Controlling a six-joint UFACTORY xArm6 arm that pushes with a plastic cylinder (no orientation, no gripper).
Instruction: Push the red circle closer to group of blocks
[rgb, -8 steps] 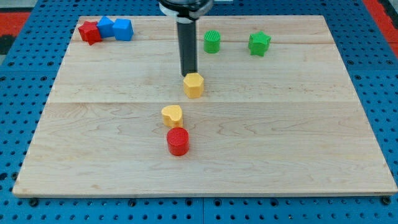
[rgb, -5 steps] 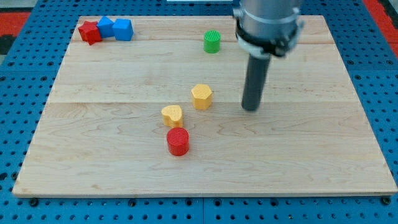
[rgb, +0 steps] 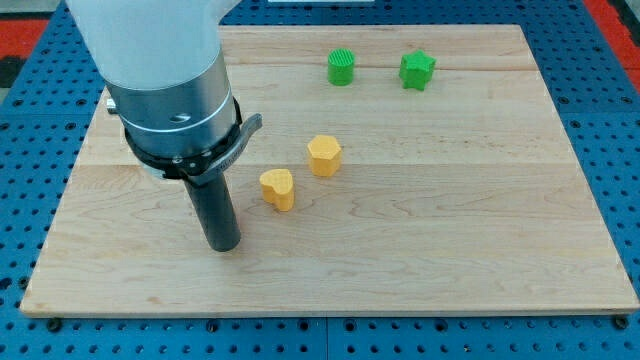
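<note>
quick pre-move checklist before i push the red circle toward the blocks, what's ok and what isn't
1. Red circle in sight: not ok; it does not show anywhere, and the arm body covers the board's upper left.
2. My tip located: ok, near the view's bottom left, left of and below the yellow heart-like block.
3. Tip clear of the yellow blocks: ok, a gap shows.
4. Yellow hexagon position: ok, up and right of the other yellow block.
5. Green cylinder and green block: ok, near the view's top, apart.
6. Target group visible: cannot tell.
</note>
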